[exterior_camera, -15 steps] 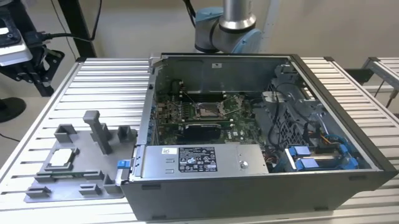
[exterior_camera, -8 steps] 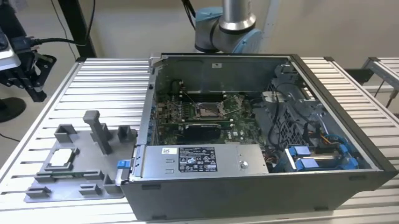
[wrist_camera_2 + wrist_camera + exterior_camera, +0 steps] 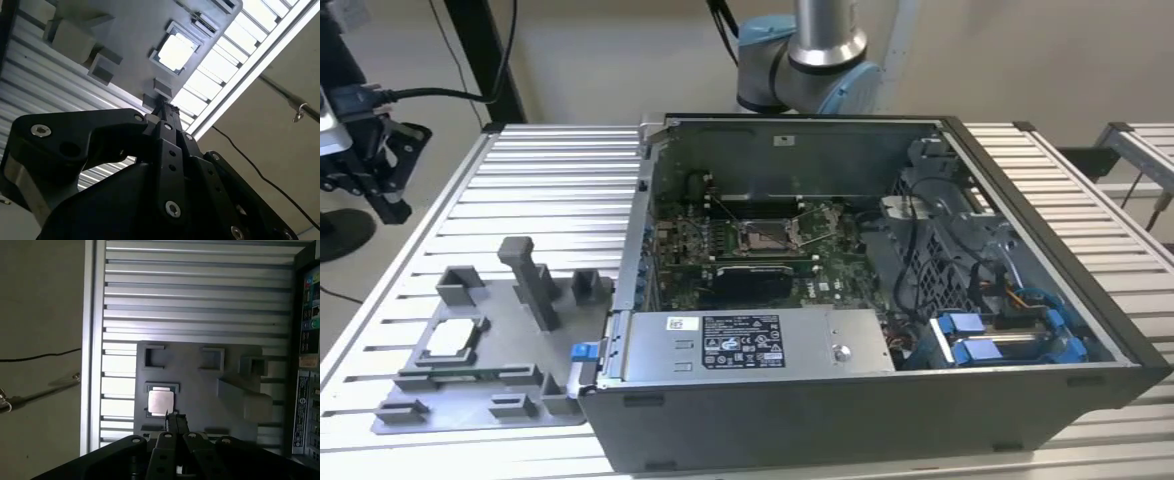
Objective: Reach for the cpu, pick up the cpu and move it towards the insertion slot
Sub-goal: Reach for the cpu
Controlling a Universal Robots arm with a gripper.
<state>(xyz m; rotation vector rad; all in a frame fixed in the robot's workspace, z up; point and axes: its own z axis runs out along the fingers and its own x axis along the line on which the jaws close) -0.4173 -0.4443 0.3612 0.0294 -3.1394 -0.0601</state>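
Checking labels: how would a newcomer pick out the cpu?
At the exterior view's left of the open computer case lies a grey fixture plate. The cpu is the flat silvery-white square seated in it, unlike the raised grey blocks nearby.

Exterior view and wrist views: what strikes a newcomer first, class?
An open dark grey computer case shows a shiny silver-framed square socket on its green board. At the exterior view's left, a small silvery square chip lies in a grey plastic fixture plate. In the first wrist view, the shut black hand points toward it.
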